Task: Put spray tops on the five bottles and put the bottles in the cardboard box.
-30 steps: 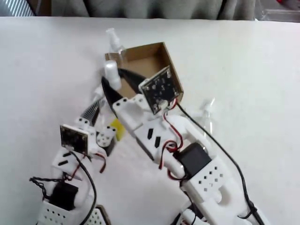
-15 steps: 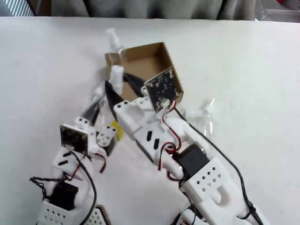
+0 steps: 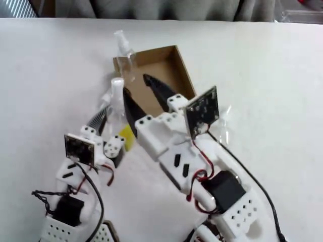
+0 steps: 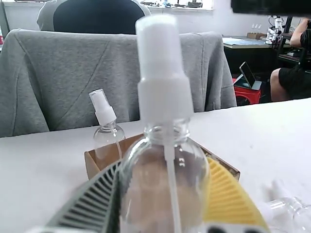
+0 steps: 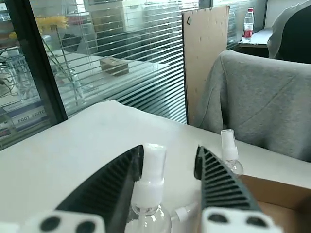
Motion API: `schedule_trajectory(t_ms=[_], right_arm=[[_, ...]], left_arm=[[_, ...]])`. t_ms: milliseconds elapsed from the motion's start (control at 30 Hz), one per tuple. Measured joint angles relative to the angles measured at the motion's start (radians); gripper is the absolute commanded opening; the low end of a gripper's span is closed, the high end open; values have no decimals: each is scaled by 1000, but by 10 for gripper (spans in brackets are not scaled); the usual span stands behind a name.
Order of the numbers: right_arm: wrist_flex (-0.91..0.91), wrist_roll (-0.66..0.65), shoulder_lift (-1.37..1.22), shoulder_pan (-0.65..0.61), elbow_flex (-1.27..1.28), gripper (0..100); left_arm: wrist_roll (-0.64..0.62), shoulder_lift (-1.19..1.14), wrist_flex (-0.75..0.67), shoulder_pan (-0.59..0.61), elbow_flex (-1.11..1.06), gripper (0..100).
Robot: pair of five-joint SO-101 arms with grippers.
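Spray-topped bottle (image 4: 165, 165) stands upright just outside the cardboard box (image 3: 184, 73), at its near corner, clamped in the left gripper (image 3: 112, 125). Right gripper (image 5: 168, 154) hangs wide open beside the bottle's top, holding nothing. Another capped bottle (image 3: 123, 48) stands behind the box, and a third bottle (image 3: 222, 123) lies on the table (image 3: 262, 65).

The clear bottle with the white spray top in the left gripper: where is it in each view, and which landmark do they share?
High view: clear bottle with white spray top, just left of the brown cardboard box.
Left wrist view: in the middle, box behind it.
Right wrist view: between the right gripper's black fingers, box beyond.
Shared landmark: the box.
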State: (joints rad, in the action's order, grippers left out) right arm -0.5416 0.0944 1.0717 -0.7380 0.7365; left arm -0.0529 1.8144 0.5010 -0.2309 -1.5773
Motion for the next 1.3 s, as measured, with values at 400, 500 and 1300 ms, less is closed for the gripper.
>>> schedule_trajectory(t_ms=[400, 500, 1300], right_arm=[[3, 123, -68, 247, -3, 16], [3, 121, -144, 338, -3, 16], [-474, -158, -1211, 569, -783, 155]], left_arm=[[0, 0, 0, 0, 0, 21], [0, 0, 0, 0, 0, 21], [0, 0, 0, 6, 0, 21]])
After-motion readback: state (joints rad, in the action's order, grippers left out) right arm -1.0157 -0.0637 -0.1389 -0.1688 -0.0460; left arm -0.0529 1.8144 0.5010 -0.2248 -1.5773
